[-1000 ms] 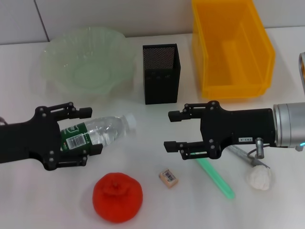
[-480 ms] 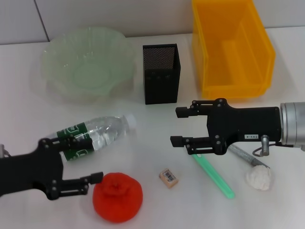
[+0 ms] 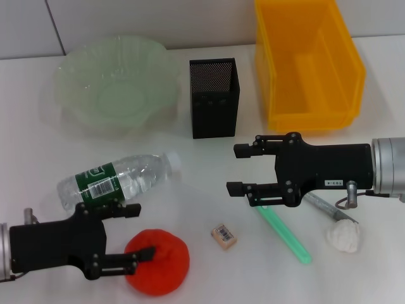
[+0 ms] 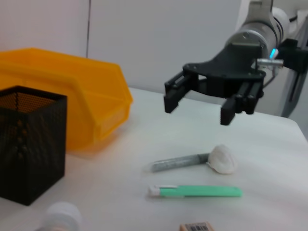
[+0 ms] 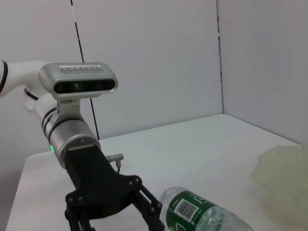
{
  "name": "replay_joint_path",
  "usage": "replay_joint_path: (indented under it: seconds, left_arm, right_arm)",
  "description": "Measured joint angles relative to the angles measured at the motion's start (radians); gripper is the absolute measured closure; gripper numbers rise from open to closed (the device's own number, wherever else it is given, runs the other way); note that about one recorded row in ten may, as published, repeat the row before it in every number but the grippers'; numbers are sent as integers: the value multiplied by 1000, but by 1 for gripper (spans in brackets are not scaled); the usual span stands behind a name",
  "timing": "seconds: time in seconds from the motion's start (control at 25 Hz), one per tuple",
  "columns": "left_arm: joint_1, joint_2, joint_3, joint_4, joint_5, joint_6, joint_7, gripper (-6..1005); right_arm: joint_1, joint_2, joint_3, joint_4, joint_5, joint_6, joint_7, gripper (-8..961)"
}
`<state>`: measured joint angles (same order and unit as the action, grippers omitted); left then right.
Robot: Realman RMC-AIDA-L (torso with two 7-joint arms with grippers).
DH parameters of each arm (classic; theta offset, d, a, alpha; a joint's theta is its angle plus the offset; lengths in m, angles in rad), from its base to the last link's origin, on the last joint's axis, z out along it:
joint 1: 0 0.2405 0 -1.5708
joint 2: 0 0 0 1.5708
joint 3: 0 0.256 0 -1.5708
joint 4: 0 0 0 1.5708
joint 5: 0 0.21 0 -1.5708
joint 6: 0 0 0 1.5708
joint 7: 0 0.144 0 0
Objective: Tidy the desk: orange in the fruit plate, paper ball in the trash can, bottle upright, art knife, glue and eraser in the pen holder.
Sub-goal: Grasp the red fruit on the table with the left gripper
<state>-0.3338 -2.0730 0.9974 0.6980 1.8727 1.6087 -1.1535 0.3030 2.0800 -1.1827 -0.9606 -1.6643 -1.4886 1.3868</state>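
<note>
Plain white tabletop (image 3: 190, 171) with pale wall panels behind. At the back: a big yellow plastic bin (image 3: 308, 63), a translucent green scalloped fruit bowl (image 3: 114, 79), and a black mesh pen holder (image 3: 214, 97) between them. A clear plastic bottle with a green label (image 3: 117, 178) lies on its side. The left gripper (image 3: 136, 233) has its fingers spread beside the red-orange fruit (image 3: 161, 261). The right gripper (image 3: 237, 170) hovers spread apart over the mint-green art knife (image 3: 285, 234), near a grey glue stick (image 3: 326, 206), a white paper ball (image 3: 345, 237) and a small tan eraser (image 3: 224, 234).

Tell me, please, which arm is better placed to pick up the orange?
The left. Its open pincer is right at the orange, while the right pincer hovers open above the green knife.
</note>
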Motion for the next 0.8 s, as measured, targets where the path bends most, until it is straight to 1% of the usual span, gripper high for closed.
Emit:
replay_joint_path:
  seconds: [0.08, 0.12, 0.24, 0.52, 0.8]
  left_arm:
    - [0, 0, 7, -3, 0, -3, 0, 201]
    - [0, 0, 28, -17, 0, -9, 2, 202]
    - [1, 0, 37, -28, 0, -10, 7, 202]
    - [9, 1, 42, -42, -1, -9, 25, 204]
    - [-4, -2, 54, -65, -2, -13, 38, 203]
  right_arm:
    - [1, 0, 0, 0, 0, 0, 0, 243]
    - [1, 0, 0, 0, 0, 0, 0, 243]
    - [3, 0, 0, 0, -1, -1, 0, 243]
    - [7, 2, 0, 0, -2, -2, 0, 244]
    - [3, 2, 0, 2, -2, -2, 0, 244]
